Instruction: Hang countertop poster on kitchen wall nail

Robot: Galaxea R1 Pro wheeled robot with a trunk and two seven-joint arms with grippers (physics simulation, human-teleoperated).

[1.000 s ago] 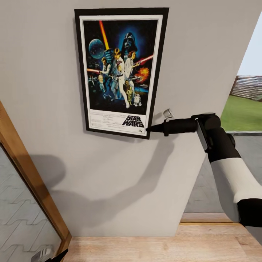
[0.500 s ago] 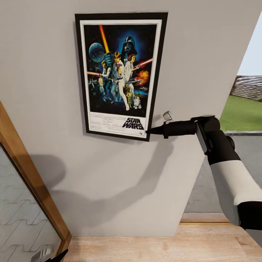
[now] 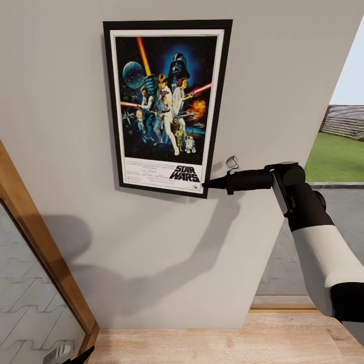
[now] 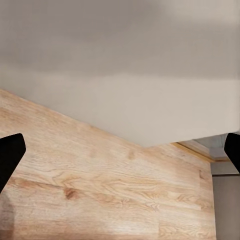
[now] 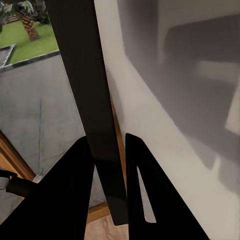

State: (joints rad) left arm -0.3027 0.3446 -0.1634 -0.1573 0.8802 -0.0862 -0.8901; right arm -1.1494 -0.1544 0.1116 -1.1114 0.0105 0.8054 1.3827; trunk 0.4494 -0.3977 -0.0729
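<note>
Right gripper [image 3: 206, 184] clamped on lower right corner of poster [image 3: 167, 103], frame edge seen pinched between fingers [image 5: 75, 195] in right wrist view. Poster held flat against grey wall [image 3: 283, 76], upright, slightly tilted. Nail hidden; engagement cannot be judged. Release advised only once weight is carried by nail; jaws best eased apart slowly, then drawn straight back right. Left gripper [image 4: 120, 150] spread wide, nothing held, wooden floor [image 4: 100, 185] beneath.

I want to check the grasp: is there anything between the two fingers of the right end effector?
Yes. In the right wrist view, the poster's black edge lies between the right end effector's fingers, beside the grey wall.
</note>
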